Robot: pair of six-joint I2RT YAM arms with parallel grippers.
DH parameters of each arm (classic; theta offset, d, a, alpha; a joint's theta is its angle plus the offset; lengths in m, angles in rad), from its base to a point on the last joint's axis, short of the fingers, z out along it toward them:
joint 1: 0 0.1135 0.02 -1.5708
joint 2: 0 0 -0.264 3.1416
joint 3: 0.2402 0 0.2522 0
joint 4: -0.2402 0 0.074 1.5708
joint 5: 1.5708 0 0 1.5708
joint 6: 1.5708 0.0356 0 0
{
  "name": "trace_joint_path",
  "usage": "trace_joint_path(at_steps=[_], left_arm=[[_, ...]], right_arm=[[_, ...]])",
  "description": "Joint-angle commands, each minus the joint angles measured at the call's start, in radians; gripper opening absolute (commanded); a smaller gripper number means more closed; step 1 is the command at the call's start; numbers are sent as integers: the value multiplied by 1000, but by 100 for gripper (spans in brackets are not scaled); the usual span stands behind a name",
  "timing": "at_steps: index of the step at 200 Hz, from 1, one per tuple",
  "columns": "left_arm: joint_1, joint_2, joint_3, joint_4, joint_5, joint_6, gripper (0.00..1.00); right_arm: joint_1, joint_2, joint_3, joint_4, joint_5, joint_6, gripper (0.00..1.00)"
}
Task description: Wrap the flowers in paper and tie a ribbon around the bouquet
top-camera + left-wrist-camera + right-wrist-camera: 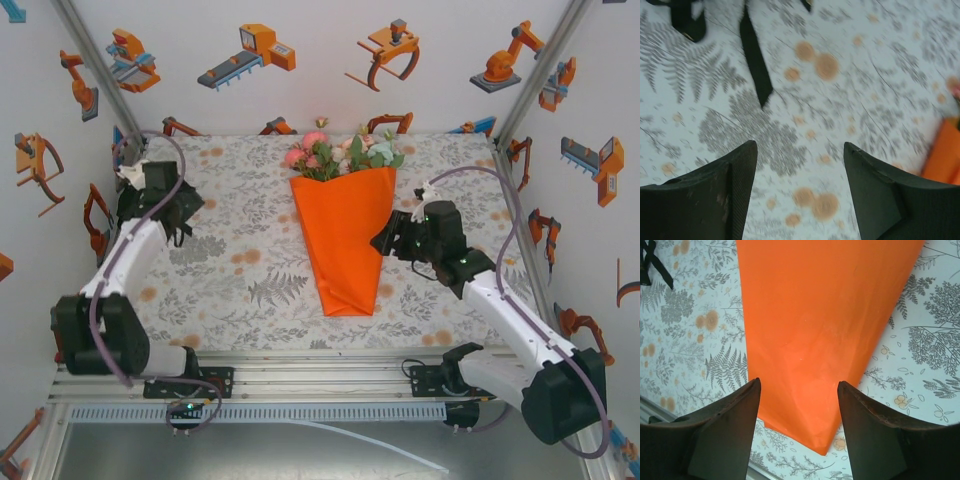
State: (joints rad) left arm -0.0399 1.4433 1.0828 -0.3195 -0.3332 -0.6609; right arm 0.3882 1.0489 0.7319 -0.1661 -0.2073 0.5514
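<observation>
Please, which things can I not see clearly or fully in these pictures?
1. Stems of the flowers: top external view, hidden inside the orange paper.
2. Ribbon: left wrist view, cut off by the top edge; blur hides any lettering.
3. Wide end of the orange paper: right wrist view, cut off by the top edge.

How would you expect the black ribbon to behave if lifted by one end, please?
Probably floppy: the ribbon is a thin strip lying flat on the tablecloth, so it would likely dangle. Being narrow, it seems light and could slip from a loose pinch.
</observation>
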Motion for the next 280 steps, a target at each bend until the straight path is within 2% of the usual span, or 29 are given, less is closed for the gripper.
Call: trace_joint_path(at_steps=[1,40,94,111,124,130,138,151,160,167,199,229,256,280], left_arm=[[63,161,88,30,4,79,64],[104,493,363,-3,-9,196,64],[172,719,555,-98,-89,273,64],[202,749,571,-103,-56,288,64],[233,769,587,-110,35,275,62],[242,777,594,-113,64,272,59],[247,788,611,-124,92,276,50],[247,799,639,-152,108,280,26],[246,790,642,-155,127,272,9],[247,775,639,-153,149,261,0],[218,633,601,-147,235,204,0],[142,433,528,-144,260,181,0],[29,251,459,-151,285,160,0],[-141,120,440,-165,288,158,0]], right_arm=[[-2,-3,18,59,-28,-14,59],[-3,-44,1,68,-44,-31,60],[-3,-79,8,30,-35,-52,60],[-3,-81,13,27,-33,-51,60],[-3,-78,21,27,-36,-45,60],[-2,-77,25,26,-38,-42,60],[-3,-73,30,29,-42,-33,60],[-3,-71,35,37,-46,-18,60],[-3,-74,36,42,-48,-10,60],[-3,-77,35,47,-46,-4,60],[-3,-88,16,63,-34,12,59],[-3,-96,-4,87,-51,33,59],[-3,-105,-12,94,-55,30,59],[-3,-90,-9,103,-44,32,59]])
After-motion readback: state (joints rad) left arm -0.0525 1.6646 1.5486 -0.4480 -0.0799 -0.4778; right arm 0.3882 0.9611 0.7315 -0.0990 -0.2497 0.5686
